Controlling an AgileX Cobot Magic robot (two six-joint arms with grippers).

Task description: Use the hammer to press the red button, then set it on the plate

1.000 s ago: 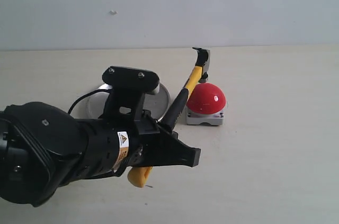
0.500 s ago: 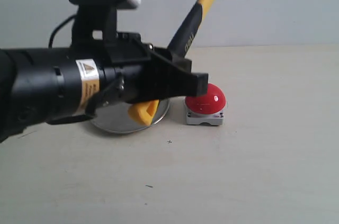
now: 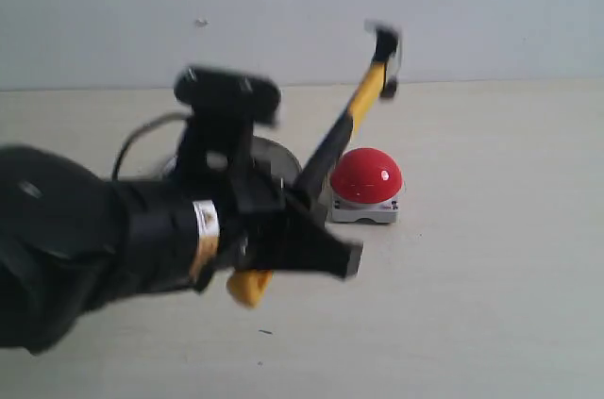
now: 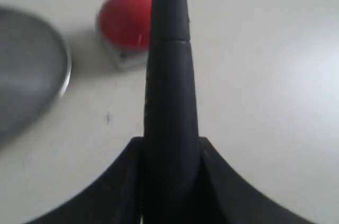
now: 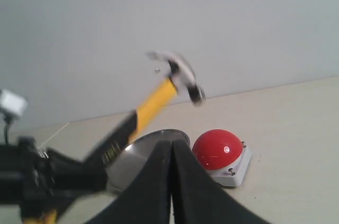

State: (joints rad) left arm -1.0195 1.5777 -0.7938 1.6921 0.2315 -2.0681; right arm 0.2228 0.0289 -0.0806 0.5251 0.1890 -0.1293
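A pale, flat table (image 3: 491, 276) is running back to a plain wall. The left tool (image 3: 307, 229), the nearer arm's, is clamping the black handle of the hammer (image 3: 332, 146); the right tool (image 5: 170, 152) is waiting farther off, closed on nothing. The hammer's long axis is slanting up and away to the right. The plate (image 3: 279, 157) is lying behind the handle, largely hidden. The red button (image 3: 368, 175) is sitting just right of it, below the blurred hammer head (apart, not touching).
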